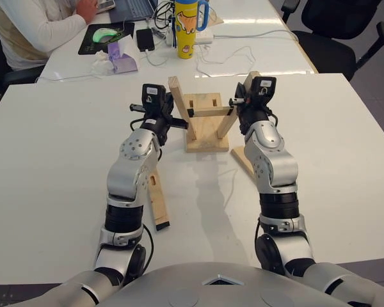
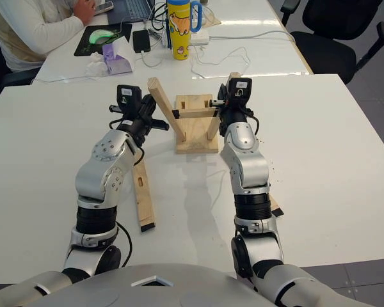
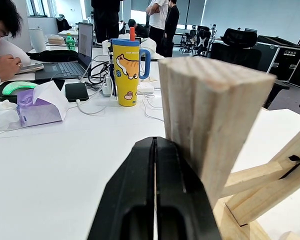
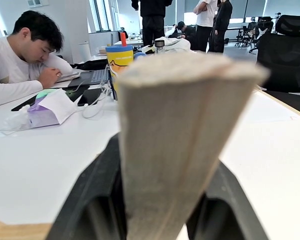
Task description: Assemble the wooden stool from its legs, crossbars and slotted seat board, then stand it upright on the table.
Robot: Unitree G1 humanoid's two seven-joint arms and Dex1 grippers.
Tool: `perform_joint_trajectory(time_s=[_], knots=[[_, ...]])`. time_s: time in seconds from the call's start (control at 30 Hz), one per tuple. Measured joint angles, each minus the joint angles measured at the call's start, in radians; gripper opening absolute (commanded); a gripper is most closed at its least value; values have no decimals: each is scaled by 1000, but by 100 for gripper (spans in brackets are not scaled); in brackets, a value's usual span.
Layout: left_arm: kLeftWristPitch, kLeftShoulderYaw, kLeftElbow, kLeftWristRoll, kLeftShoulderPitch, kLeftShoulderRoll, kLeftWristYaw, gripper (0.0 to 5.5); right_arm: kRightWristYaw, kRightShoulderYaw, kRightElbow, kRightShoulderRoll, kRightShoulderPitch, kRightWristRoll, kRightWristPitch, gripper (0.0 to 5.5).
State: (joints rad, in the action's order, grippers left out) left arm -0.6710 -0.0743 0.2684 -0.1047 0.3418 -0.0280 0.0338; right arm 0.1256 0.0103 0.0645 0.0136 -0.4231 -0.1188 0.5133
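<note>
"At mid-table, the right gripper (image 1: 239, 103) clamps the right leg (image 1: 227, 126); the left gripper (image 3: 155, 146), fingers (image 3: 135, 200) pinched together, rests beside the left leg (image 1: 178, 102)."

"Seating that pair in the seat board (image 1: 207, 143), I'd say. Next: press squarely, then fetch the loose leg (image 1: 159, 206)."

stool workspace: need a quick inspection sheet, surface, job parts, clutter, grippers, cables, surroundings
surface: white table, no spills seen.
job's things: seat board lies flat; left leg and right leg stand in it, splayed outward, crossbar between them. Slotted plank lies by the left arm, another plank under the right arm.
clutter: yellow tumbler and purple tissue box, both on the rear table.
grippers: left gripper shut, alongside the left leg; right gripper shut on the right leg.
cables: white cables on the rear table.
surroundings: black office chair past the far right corner.
</note>
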Motion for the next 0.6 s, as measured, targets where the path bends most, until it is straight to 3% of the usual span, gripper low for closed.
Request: perform_joint_trajectory(time_s=[0.6], knots=[[14, 132, -19, 0, -71, 36, -54, 0, -76, -4, -31, 27, -5, -20, -38, 104]])
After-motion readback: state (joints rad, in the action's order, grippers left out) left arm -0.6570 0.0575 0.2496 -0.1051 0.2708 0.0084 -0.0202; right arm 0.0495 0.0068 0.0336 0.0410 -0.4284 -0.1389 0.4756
